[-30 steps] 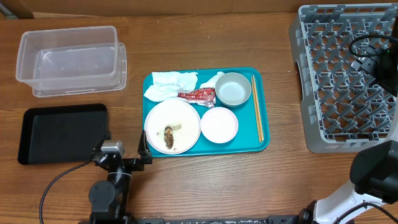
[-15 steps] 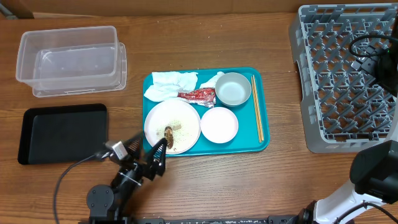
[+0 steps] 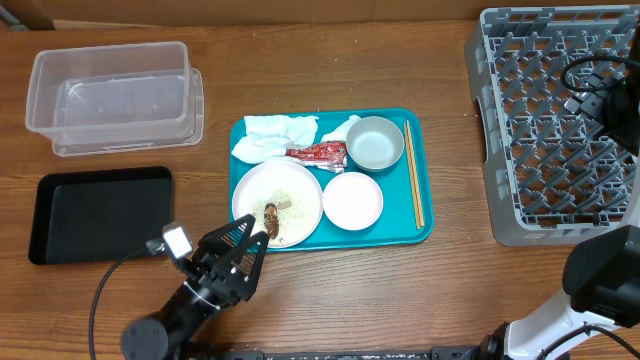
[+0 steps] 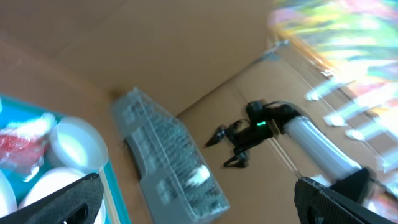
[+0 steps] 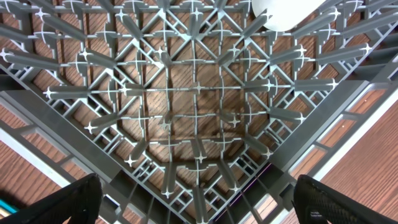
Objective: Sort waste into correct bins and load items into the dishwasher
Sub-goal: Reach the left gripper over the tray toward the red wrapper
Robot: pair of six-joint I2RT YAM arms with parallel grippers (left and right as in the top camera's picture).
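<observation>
Nothing is sorted yet. All the mess sits on the teal tray point(image 3: 425, 225) in the middle of the table. The brown food scrap point(image 3: 271, 221) and the little white crumbs point(image 3: 285, 203) lie on the big white plate point(image 3: 300, 180). The tissues point(image 3: 268, 138) and the red wrapper point(image 3: 318, 152) lie just behind it. The grey-green bowl point(image 3: 375, 143), the small plate point(image 3: 353, 200) and the chopsticks point(image 3: 413, 175) are on the tray too.

The left gripper point(image 3: 255, 245) hangs right at the near edge of the big plate. Its jaws are spread wide with nothing in them. I think this is the risky spot. If it comes down too low, a finger can hit the plate's rim and tip it, and the crumbs will scatter. The scrap is small, so wide jaws may just push it along.

The clear tub point(image 3: 110, 45) and the black tray point(image 3: 100, 215) sit well off to the left, next to each other. Waste could easily land in the wrong one.

The right gripper point(image 5: 199, 205) waits over the dish rack point(image 3: 490, 130), jaws wide apart and empty. It looks close to the pegs, so a finger could catch there.

The chopsticks are thin and lie right by the tray's edge. They may slip out of a pinch.
</observation>
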